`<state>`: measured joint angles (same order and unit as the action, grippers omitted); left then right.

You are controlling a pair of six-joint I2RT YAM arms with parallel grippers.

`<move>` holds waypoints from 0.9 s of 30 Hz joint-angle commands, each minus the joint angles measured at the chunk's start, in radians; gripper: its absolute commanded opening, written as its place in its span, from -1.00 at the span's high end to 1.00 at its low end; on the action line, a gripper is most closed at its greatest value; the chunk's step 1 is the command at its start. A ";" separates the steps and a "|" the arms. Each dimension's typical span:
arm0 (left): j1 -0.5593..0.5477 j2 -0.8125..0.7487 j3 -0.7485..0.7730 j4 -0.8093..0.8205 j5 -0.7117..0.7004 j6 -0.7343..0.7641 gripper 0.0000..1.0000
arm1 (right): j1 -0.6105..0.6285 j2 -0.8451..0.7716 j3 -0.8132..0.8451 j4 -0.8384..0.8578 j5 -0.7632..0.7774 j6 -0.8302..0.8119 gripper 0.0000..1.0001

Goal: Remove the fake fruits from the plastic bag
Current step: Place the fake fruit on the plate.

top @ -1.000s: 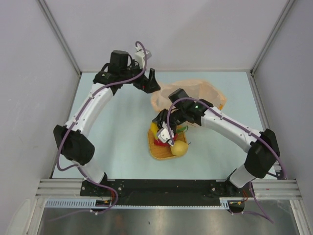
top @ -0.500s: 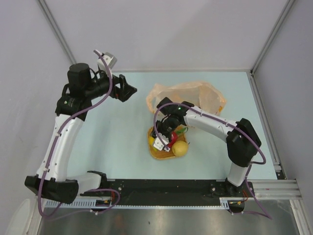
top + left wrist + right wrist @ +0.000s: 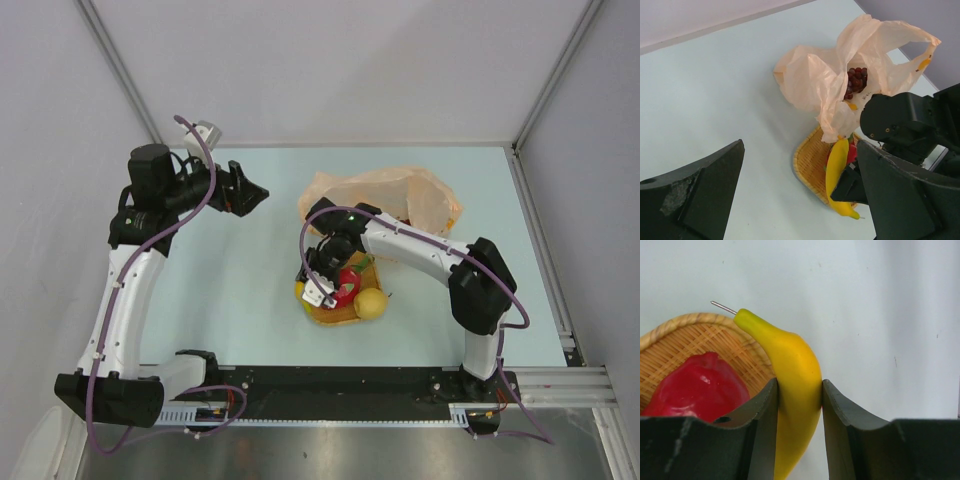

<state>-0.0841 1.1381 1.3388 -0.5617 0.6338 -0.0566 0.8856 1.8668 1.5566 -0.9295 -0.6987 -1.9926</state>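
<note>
My right gripper (image 3: 799,390) is pinching the yellow banana (image 3: 797,365) across its middle, both jaws pressed against its smooth sides. It hangs over the 9 o'clock rim of the woven tray (image 3: 685,347), its stem end pointing out past the edge. The red fruit (image 3: 700,385) lies in the tray just beside it, and the round yellow fruit (image 3: 369,302) sits at the tray's 4 o'clock. My left gripper (image 3: 250,193) is spread wide and holds nothing, well apart at the tray's 10 o'clock. The plastic bag (image 3: 810,80) lies crumpled at the tray's 12 o'clock, touching its rim, with the dark grapes (image 3: 856,80) inside. If I let go here, I judge the banana could teeter on the rim and roll onto the table (image 3: 250,290). Its slick curve might also twist in my pinch.
</note>
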 commanded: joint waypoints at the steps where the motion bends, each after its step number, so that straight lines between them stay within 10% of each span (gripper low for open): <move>1: 0.006 -0.031 0.002 0.022 0.038 -0.026 -0.98 | 0.012 0.054 0.034 -0.020 -0.041 -0.643 0.57; 18: 0.020 -0.032 -0.013 0.023 0.041 -0.026 -0.98 | -0.040 0.167 0.091 -0.043 0.031 -0.635 0.54; 27: 0.021 -0.003 -0.001 0.031 0.044 -0.031 -0.98 | -0.059 0.189 0.091 -0.032 0.053 -0.637 0.08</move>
<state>-0.0719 1.1320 1.3273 -0.5617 0.6579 -0.0700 0.8417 2.0377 1.6257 -0.9356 -0.6594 -1.9942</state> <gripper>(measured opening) 0.990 0.434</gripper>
